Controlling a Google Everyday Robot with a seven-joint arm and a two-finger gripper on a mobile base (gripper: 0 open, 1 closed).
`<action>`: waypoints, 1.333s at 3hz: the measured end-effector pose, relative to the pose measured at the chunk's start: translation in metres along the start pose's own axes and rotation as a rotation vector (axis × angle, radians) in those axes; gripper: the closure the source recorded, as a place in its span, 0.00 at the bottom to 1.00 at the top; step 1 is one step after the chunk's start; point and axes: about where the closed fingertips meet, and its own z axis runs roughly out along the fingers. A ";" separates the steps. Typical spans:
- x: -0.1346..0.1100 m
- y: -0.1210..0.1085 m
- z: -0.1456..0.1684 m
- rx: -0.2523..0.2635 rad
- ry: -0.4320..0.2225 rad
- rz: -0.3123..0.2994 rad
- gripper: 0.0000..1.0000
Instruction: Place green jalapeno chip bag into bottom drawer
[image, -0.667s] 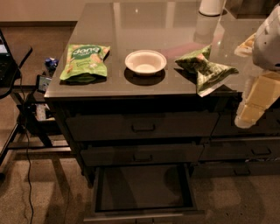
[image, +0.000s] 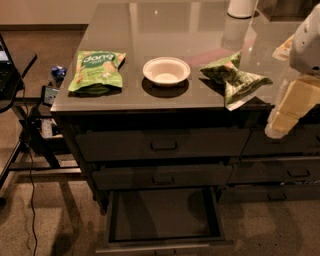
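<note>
The green jalapeno chip bag (image: 234, 79) is crumpled dark green foil. It lies at the right front of the counter top, with its pale end hanging over the front edge. The bottom drawer (image: 162, 212) stands pulled open below the counter, and its dark interior holds nothing. My gripper (image: 280, 120) hangs at the right edge of the view, in front of the counter's right side. It is to the right of the bag, higher, and apart from it. Its pale yellowish finger points down and to the left.
A white bowl (image: 166, 71) sits mid-counter. A flat light-green "dang" pouch (image: 96, 70) lies at the left front. A white cylinder (image: 242, 7) stands at the back. Two shut drawers (image: 162, 146) with handles sit above the open one. A stand and cables (image: 30, 135) are on the left floor.
</note>
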 end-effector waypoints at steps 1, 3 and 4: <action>0.010 -0.033 0.009 0.031 0.024 0.112 0.00; 0.028 -0.070 0.027 0.059 0.069 0.218 0.00; 0.020 -0.083 0.050 0.080 0.064 0.246 0.00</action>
